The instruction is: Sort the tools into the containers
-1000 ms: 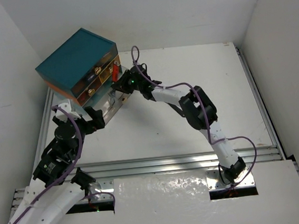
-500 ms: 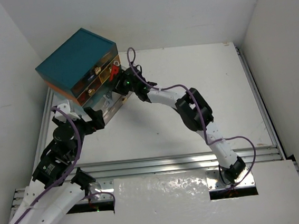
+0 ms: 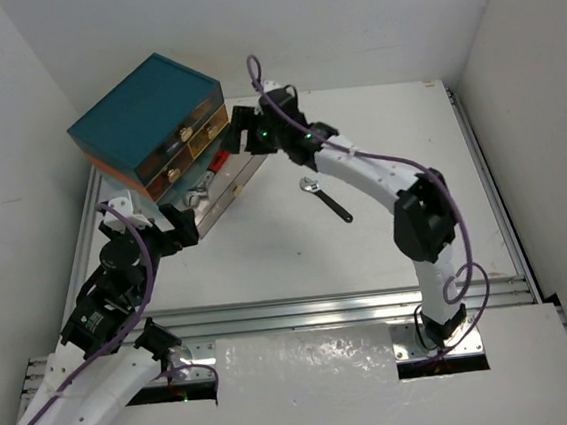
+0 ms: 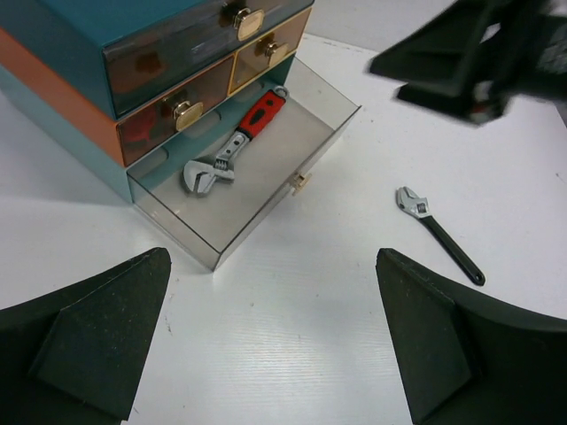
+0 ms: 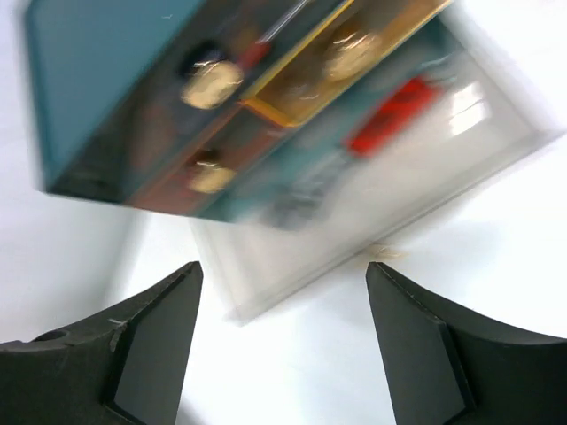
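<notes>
Both open, empty: left gripper [image 4: 270, 266], right gripper [image 5: 283, 270]. Risk: bumping open drawer [image 4: 254, 230] askew reaching for black wrench [image 4: 440, 237], ctr-right on table [image 4: 292, 336].

White arms [image 3: 360, 170], black joints [image 3: 420, 224], purple cables [image 3: 148, 254]

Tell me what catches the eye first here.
The teal-topped cabinet at the far left has its clear bottom drawer pulled out, with a red-handled wrench lying inside. A black-handled wrench lies on the white table to its right. The right claw hangs open close by the cabinet.
</notes>
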